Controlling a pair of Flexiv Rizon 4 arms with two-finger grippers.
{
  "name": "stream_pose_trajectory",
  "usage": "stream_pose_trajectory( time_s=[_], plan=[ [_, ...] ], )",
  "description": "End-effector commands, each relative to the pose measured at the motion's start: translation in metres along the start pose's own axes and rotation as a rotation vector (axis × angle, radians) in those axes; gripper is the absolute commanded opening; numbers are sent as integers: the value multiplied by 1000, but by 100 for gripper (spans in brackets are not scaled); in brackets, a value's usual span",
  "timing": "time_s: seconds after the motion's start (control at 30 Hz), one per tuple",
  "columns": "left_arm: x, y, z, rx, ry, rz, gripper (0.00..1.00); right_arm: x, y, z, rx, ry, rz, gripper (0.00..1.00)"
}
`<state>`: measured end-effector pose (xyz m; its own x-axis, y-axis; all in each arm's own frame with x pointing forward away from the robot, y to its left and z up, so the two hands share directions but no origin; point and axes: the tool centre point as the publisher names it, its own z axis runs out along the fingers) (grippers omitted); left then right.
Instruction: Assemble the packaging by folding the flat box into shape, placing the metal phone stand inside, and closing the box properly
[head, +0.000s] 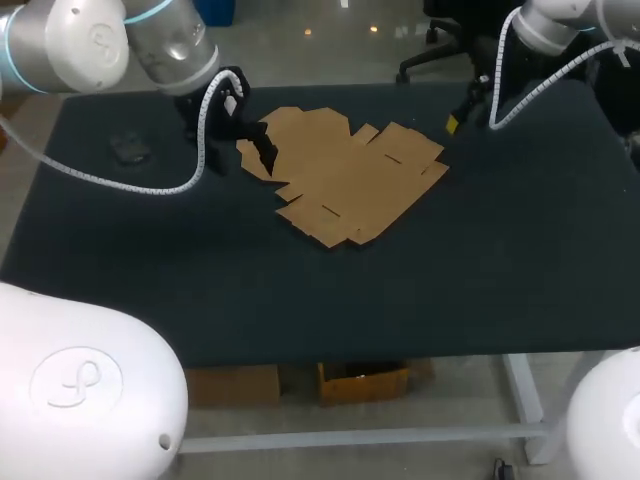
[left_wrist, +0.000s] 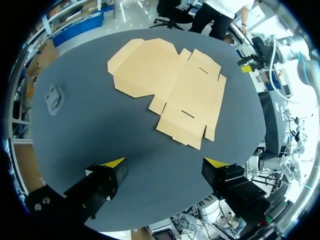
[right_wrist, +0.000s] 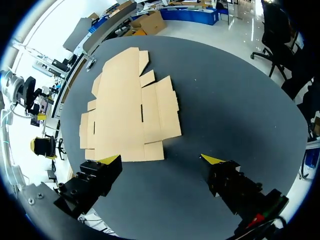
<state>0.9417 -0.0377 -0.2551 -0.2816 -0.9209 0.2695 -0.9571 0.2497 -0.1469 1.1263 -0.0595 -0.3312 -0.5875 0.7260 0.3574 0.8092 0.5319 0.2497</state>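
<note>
Flat cardboard box, unfolded, phone stand at 9 o'clock: walls best creased along scores; left gripper, right gripper spread, empty.

L arm: fat rounded joints, white + silver-grey shells, thin light-blue ring at the seam. White ribbed cable hose hangs off it in a loop. R arm: same white shell, own ribbed hose.
L jaws: black boxy fingers, yellow wedge tips, small screws in the mount.
R jaws: same build, red mark on one finger's base.
Up front, 2 white domed covers; L one has a round embossed logo.
</note>
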Motion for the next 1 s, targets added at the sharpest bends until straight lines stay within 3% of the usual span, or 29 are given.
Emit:
stream_pose_trajectory(
  time_s=[0.03, 1.0],
  plan=[
    [0, -1, 0, -1, -7, 0, 100, -9, 9, 13, 62, 49, 9, 100],
    [-1, 3, -3, 28, -33, -30, 100, -11, 31, 58, 118, 137, 54, 100]
  ],
)
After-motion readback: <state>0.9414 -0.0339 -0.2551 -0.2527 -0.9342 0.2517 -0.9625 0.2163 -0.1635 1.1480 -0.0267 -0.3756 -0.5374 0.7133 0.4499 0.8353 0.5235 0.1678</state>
